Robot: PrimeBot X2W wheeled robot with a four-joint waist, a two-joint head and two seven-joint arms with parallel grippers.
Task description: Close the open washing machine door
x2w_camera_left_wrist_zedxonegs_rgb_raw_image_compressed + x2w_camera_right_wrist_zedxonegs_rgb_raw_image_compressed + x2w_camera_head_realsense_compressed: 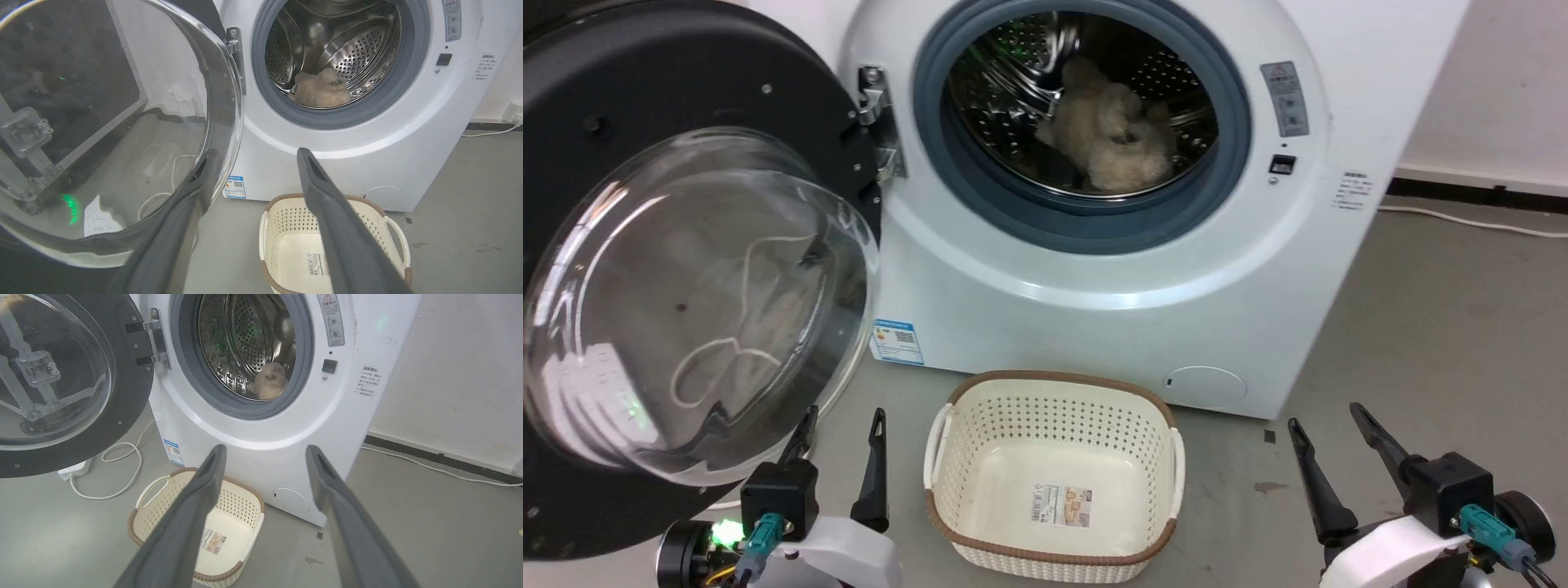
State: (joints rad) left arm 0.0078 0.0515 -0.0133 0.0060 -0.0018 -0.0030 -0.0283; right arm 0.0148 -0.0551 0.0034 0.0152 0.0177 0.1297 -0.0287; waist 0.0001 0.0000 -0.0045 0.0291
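- Head view: the washing machine door point(686, 269) hung wide open at the left of the white machine point(1094, 310). It was hinged beside the drum, where a beige fluffy bundle point(1111, 135) lay. A cream basket point(1058, 382) sat on the grey floor point(1421, 327) just before the machine. The left gripper point(843, 418) and right gripper point(1325, 416) were low, each with fingers spread and empty.
- Left wrist view: one finger crossed the door's glass rim; contact could not be told.
- Right wrist view: a white cable point(122, 473) looped on the floor under the door. A pale wall point(461, 367) with dark skirting stood at the right.
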